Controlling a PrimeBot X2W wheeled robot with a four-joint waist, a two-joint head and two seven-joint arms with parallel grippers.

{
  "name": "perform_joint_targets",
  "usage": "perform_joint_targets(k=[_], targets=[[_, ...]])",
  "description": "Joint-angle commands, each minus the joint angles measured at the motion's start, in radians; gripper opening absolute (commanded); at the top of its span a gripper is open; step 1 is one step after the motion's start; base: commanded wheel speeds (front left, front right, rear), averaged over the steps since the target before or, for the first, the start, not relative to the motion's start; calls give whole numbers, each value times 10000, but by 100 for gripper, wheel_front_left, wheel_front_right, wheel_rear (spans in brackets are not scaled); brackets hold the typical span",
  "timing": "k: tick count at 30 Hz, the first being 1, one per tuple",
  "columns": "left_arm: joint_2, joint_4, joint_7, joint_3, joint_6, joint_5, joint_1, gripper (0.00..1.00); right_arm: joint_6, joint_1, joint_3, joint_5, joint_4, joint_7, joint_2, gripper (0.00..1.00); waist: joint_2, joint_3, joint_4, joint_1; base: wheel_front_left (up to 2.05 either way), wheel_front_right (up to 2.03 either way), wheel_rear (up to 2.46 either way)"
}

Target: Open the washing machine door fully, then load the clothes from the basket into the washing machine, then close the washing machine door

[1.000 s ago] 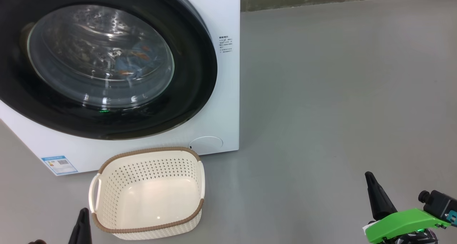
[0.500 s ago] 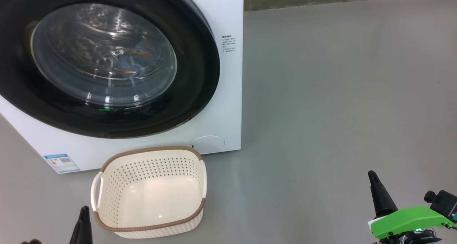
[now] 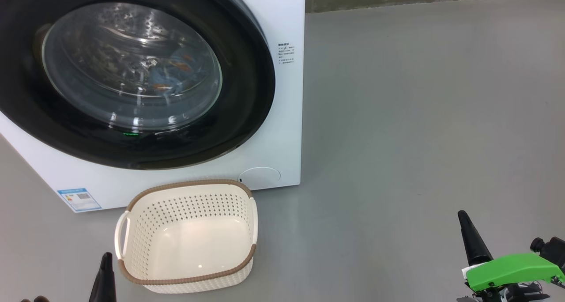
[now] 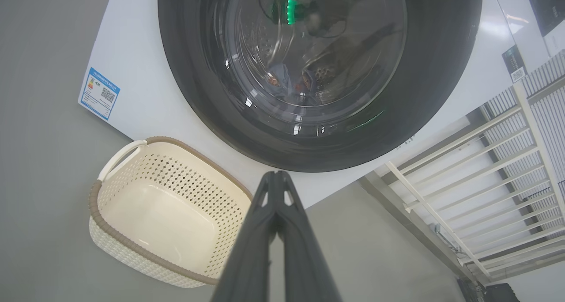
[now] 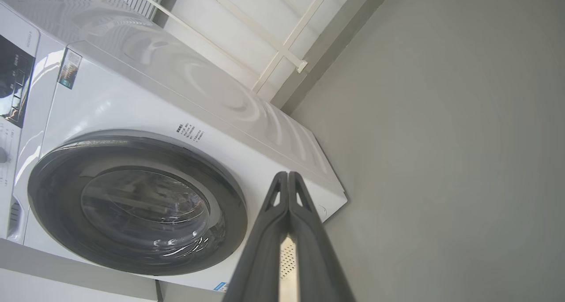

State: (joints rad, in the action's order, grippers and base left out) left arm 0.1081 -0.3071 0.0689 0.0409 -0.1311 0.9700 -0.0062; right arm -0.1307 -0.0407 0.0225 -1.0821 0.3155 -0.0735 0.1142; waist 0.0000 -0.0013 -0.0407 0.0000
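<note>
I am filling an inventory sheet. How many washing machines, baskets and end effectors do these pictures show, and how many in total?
washing machine: 1
basket: 1
end effectors: 2, left end effector and right end effector
Total: 4

Bright even light; glare on washing machine door (image 3: 132,68); wrist views fisheye-warped.

No text is legible. The big white front-loading washing machine (image 3: 282,130) bears a blue energy label with QR code (image 4: 99,93) up-left of the left gripper's fingers (image 4: 254,249), and tiny dark print (image 5: 187,132) up-left of the right gripper's fingers (image 5: 265,249).
</note>
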Motion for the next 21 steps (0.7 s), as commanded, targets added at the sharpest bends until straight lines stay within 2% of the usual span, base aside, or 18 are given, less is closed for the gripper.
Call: perform_joint_targets(k=[1,21], targets=[[111,325,-62,245,1,214,-476,0,-1,-453,-18,-207,-307,43,78,0,0,1,5,0,0,0,0],[-118,424,-649,408,2,2265,-657,0,-1,-524,-448,-1903,-441,636,-146,0,0,15,139,0,0,0,0]])
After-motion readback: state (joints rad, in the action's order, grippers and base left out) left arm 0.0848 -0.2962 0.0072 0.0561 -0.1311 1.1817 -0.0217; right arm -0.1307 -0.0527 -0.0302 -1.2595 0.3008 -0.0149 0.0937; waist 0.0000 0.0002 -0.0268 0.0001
